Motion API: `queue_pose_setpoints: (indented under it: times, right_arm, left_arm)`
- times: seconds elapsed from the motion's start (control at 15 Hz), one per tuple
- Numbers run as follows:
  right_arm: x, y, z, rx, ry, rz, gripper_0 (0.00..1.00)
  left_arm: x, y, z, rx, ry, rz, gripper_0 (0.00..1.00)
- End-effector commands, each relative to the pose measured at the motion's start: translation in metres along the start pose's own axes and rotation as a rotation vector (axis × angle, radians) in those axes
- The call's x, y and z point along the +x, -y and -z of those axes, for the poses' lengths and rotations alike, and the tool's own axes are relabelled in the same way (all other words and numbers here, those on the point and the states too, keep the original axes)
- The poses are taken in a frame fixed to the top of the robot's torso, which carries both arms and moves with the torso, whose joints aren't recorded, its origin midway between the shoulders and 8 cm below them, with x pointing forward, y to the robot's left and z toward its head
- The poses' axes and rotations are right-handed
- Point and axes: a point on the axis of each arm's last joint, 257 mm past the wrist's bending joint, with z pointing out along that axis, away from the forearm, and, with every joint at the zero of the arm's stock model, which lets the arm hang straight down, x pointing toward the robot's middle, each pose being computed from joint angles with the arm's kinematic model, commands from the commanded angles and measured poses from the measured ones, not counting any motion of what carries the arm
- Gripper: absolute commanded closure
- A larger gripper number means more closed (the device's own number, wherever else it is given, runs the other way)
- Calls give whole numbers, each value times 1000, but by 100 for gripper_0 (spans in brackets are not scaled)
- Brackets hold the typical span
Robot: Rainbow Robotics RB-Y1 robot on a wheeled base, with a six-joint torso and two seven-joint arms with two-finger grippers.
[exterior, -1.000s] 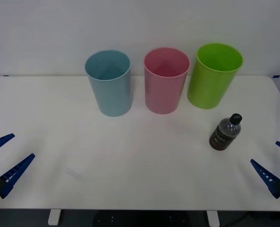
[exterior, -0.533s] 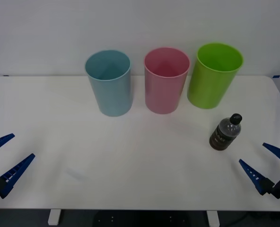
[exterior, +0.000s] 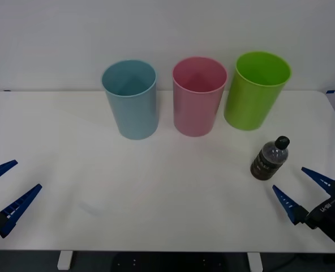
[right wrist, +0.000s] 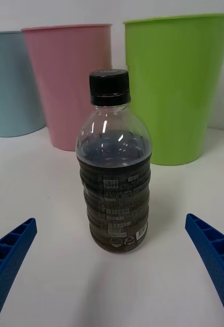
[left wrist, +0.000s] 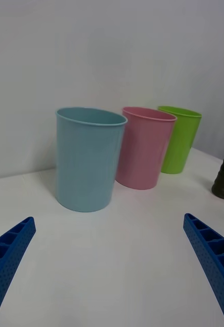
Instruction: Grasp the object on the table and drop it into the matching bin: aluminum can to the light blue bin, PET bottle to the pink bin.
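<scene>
White wall behind, wide white table (exterior: pixel 156 187) in front of the robot. PET bottle (exterior: pixel 269 158) stands upright on the table's right side, cap up, long axis vertical, just in front of the lime green bin (exterior: pixel 256 90) and apart from it.

Right gripper (exterior: pixel 304 190) sits low over the table near the right edge, fingers spread wide, nothing between them. Bottle lies straight ahead of it and slightly toward the robot's left. In the right wrist view the bottle (right wrist: pixel 113 163) is centred between the two blue fingers, so the approach line looks already set. A straight push forward should bracket the body at label height.

Left gripper (exterior: pixel 2 191) is parked at the table's near left edge, fingers also spread and holding nothing, well apart from the bottle. Right arm is clearly the nearer one.

Pink bin (exterior: pixel 199 96) is the target, middle of the row, between the light blue bin (exterior: pixel 131 99) and the green one, behind and to the left of the bottle.
</scene>
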Motion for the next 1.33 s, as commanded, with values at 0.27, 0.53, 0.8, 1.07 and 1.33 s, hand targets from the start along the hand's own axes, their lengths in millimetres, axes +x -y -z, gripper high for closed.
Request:
queue_pose_setpoints:
  times: [0.27,0.53,0.8,1.07,1.33]
  right_arm:
    - [11,-3,-29,25,-11,1,0]
    - [19,-2,-53,27,-10,-3,0]
    - [17,0,-69,54,-11,20,0]
    - [15,0,-86,73,-18,36,0]
    - [13,1,-96,90,-20,39,0]
  left_arm:
    - [0,0,0,0,0,0,0]
    - [0,0,0,0,0,0,0]
    - [0,0,0,0,0,0,0]
    - [0,0,0,0,0,0,0]
    - [0,0,0,0,0,0,0]
